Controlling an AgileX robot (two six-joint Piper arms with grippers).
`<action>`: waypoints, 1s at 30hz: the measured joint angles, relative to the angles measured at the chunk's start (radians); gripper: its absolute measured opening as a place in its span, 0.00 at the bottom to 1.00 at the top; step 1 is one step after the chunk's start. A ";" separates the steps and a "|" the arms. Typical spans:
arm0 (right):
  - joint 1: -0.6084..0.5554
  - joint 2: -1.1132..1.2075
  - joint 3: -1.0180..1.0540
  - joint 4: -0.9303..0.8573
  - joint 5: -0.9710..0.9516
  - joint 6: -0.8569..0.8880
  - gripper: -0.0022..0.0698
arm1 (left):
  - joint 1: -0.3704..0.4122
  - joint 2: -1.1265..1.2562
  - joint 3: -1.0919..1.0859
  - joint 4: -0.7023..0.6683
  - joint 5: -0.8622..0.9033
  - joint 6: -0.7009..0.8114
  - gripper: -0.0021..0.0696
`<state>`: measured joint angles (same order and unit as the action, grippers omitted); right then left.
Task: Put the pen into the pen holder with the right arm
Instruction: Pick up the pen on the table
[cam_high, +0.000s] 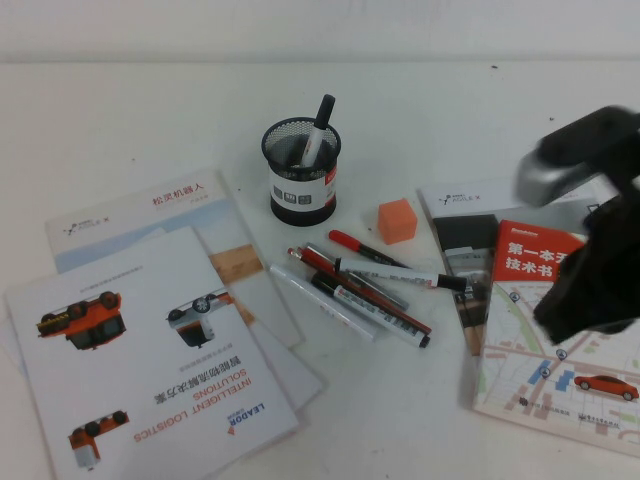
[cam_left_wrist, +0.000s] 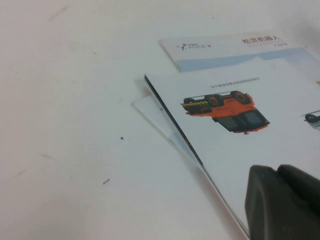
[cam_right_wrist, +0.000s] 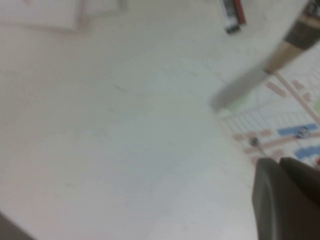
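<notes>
Left gripper (cam_left_wrist: 282, 200) low over the brochures (cam_high: 150, 340), parked; can't tell its fingers. Right gripper (cam_high: 590, 290) above the map booklet (cam_high: 560, 380), fingers also unclear. Pen (cam_high: 320, 300) lies to its left in the pile, long axis diagonal, near the right arm. Pen holder (cam_high: 301, 170) sits beyond.

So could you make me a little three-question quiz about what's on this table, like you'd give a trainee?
1. True or false: the white pen is already in the holder.
2. Which thing lies nearest the holder? A) orange cube B) map booklet C) truck brochure
3. Over what does the right pincer hang?

The left pincer sits by the truck brochure.

Key: 1 false, it lies among the pens on the table; 2 A; 3 the map booklet.
</notes>
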<state>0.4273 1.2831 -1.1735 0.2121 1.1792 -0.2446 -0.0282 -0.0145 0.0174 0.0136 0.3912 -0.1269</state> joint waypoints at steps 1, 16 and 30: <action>0.043 0.028 -0.015 -0.067 0.005 0.045 0.00 | 0.000 0.000 0.000 0.000 0.000 0.000 0.03; 0.186 0.396 -0.397 -0.114 0.051 0.162 0.00 | 0.000 0.000 0.000 0.000 0.000 0.000 0.03; 0.324 0.729 -0.596 -0.223 0.051 0.152 0.06 | 0.000 0.000 0.000 0.000 0.000 0.000 0.03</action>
<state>0.7514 2.0118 -1.7697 -0.0113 1.2299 -0.0925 -0.0282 -0.0145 0.0174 0.0136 0.3912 -0.1269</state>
